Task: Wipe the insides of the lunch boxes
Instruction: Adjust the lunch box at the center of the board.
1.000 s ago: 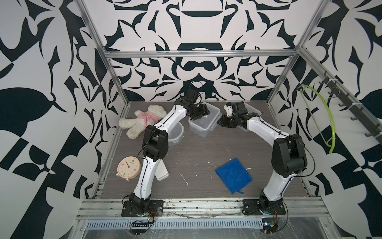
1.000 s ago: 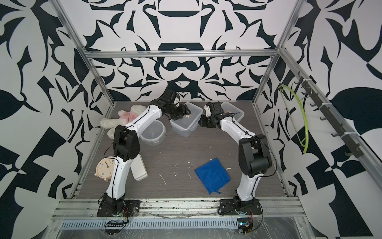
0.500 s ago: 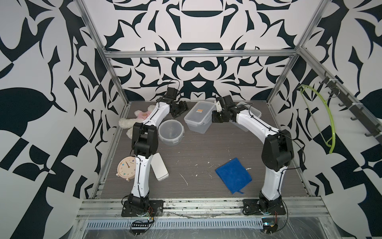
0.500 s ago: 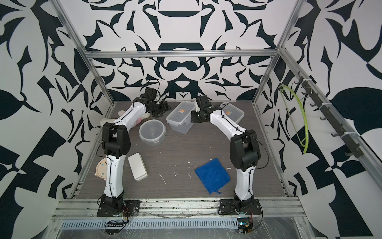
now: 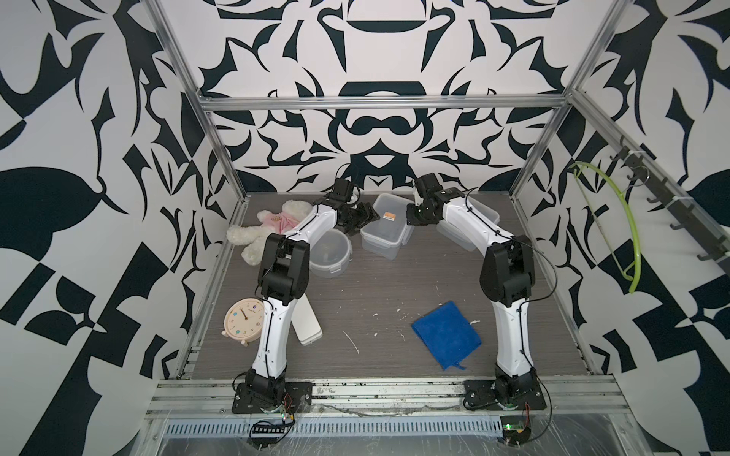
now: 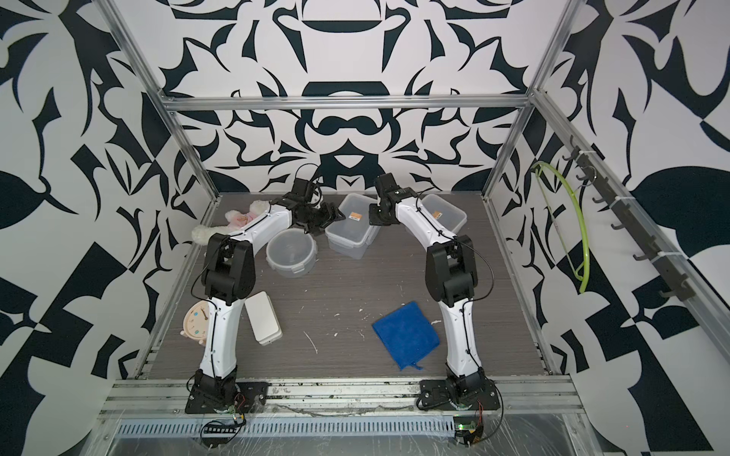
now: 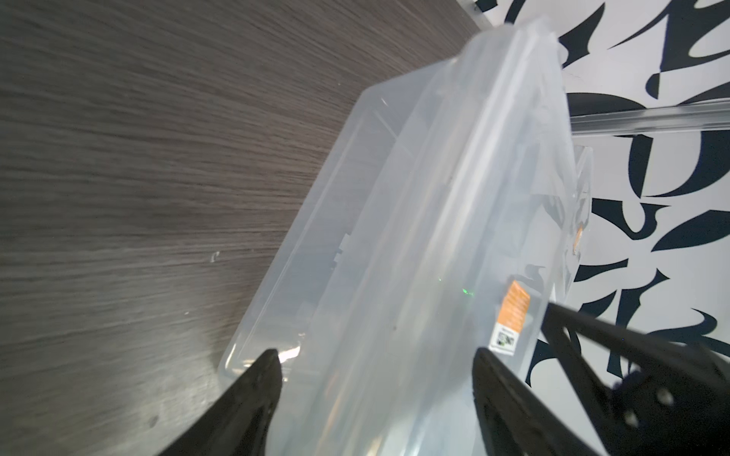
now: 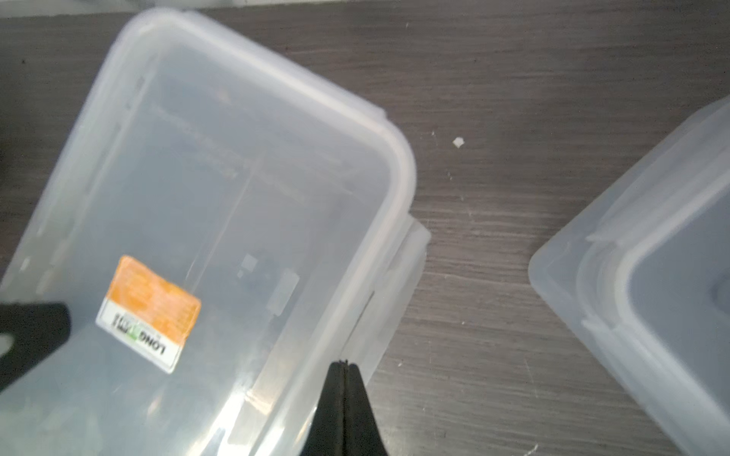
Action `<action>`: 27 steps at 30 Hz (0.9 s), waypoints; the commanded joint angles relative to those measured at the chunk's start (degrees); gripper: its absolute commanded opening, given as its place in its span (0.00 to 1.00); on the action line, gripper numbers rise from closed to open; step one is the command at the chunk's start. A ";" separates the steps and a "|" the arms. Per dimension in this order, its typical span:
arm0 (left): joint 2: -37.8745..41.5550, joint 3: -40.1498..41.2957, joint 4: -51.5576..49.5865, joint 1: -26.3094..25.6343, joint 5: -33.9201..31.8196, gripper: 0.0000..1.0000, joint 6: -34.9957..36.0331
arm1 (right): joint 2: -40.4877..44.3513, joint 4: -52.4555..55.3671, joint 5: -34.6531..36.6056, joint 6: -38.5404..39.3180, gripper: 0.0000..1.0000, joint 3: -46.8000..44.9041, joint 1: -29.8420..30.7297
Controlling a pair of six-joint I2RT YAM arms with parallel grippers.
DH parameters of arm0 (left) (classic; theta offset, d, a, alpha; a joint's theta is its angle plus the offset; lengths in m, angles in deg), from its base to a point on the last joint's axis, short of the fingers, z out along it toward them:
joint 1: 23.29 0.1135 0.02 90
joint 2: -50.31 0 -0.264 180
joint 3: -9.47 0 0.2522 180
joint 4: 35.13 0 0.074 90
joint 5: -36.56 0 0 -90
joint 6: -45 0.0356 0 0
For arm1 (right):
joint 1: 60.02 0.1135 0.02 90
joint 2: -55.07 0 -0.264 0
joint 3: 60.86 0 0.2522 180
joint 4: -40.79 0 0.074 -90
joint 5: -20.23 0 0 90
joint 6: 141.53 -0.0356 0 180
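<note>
**Both hands at the middle lunch box, all three boxes at the back of the worktop**

At the far left of the worktop (image 5: 375,284) lies a white plush toy (image 5: 272,225) in a pink dress. Nearer to the front lies a cream clock (image 5: 241,321), its face upward. A flat white case (image 5: 306,325) is just beside it and partly under the left arm.

Behind the case sits the round lunch box (image 5: 331,252), with its lid on. The left arm passes over its rim.

The left hand (image 5: 369,219) is at the left far end of the middle lunch box (image 5: 385,233). In the left wrist view the fingers (image 7: 256,395) of this hand (image 7: 375,357) are spread wide. The clear box (image 7: 414,237) fills the space between them and reaches past them. I cannot tell if the tips touch the plastic.

The middle lunch box stands near the back centre, and its lid carries an orange and white sticker (image 5: 387,215).

The right hand (image 5: 411,219) is at the right side of this box. In the right wrist view its fingers (image 8: 335,414) are pressed together with nothing between them, and the tip lies over the long edge of the lid (image 8: 237,177).

A blue cloth (image 5: 446,335) lies flat at the front right, well apart from every box.

The right lunch box (image 6: 446,213) stands at the back right, with its lid on. The right arm crosses in front of it.

A green hoop (image 5: 616,221) hangs on the right wall.
</note>
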State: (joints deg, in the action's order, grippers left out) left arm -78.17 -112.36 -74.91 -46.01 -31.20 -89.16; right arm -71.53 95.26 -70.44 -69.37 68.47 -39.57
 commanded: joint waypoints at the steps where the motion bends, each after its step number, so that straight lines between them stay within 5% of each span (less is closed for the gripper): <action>1: 3.73 3.15 4.08 -3.95 2.28 0.77 -3.03 | -1.59 1.80 -0.30 2.69 0.00 4.79 -0.75; 11: 1.11 3.28 10.38 -6.82 4.05 0.76 -6.55 | -2.77 1.89 -4.40 8.97 0.00 13.70 -0.85; 23: 6.16 17.34 23.74 -4.87 2.23 0.77 -11.89 | -0.06 -0.39 -3.09 9.46 0.00 6.96 -0.06; 27: 8.29 26.09 36.28 -5.61 -0.26 0.88 -18.92 | 0.07 -0.09 -3.57 10.21 0.00 7.65 -0.10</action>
State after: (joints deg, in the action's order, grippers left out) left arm -71.95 -90.75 -47.63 -50.75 -29.14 -102.63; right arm -74.70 95.52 -74.44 -60.35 75.70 -39.48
